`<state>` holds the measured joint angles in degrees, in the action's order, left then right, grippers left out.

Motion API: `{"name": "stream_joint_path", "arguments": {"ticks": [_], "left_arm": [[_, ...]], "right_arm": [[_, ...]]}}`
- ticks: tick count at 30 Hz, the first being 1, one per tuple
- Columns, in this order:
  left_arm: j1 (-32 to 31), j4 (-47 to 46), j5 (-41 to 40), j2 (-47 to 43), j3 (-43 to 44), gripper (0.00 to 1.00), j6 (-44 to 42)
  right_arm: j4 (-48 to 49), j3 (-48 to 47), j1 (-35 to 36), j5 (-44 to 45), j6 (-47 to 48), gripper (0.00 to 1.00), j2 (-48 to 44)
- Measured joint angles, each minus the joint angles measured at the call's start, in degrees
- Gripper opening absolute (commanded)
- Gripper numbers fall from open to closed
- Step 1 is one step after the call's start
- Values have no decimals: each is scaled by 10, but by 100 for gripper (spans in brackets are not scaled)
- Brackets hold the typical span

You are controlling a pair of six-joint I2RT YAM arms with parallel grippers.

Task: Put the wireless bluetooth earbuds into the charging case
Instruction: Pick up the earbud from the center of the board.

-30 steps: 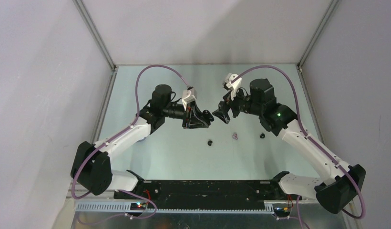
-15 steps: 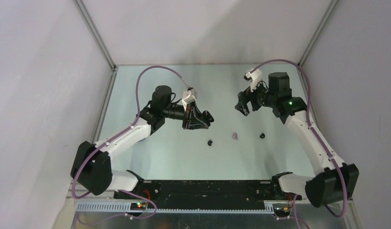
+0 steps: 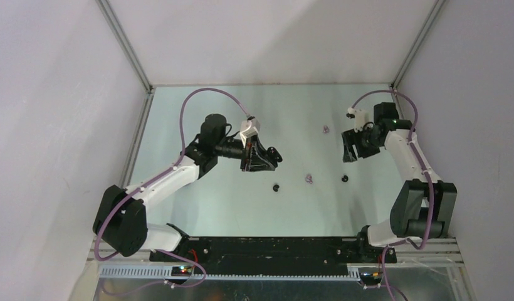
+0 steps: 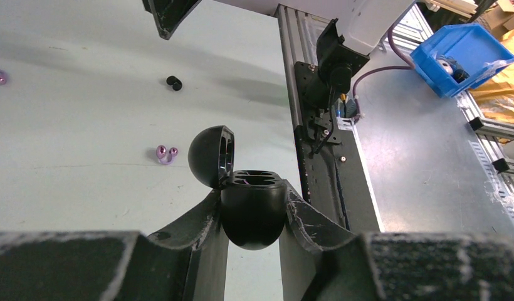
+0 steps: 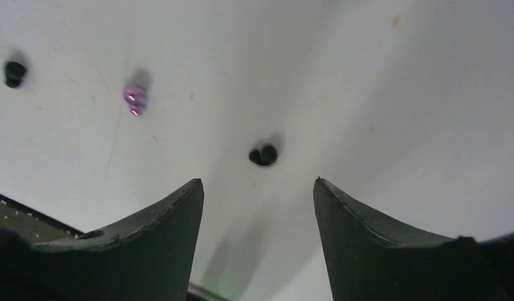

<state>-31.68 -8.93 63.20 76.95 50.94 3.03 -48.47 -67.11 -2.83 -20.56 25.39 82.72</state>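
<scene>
Earbuds (image 3: 309, 179) in row on table (image 3: 242, 204)

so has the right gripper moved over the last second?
Yes. The right gripper swung rightward: it was well left of the rightmost black earbud, which stayed put, and now hangs just past it.

Even bright light, soft shadows, blurred near fingers (image 5: 154, 238).
</scene>
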Motion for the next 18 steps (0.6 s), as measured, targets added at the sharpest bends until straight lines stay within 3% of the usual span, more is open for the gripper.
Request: {"name": "stream_joint_path", "arguments": {"ticks": [4, 13, 18], "left_arm": [[-5, -1, 0, 0, 0, 0, 0], [-9, 0, 0, 0, 0, 0, -3], [-10, 0, 0, 0, 0, 0, -5]], "right_arm": [[-41, 15, -42, 13, 18, 53, 28], [-74, 34, -84, 18, 22, 49, 123], [-65, 34, -77, 24, 4, 41, 162]]}}
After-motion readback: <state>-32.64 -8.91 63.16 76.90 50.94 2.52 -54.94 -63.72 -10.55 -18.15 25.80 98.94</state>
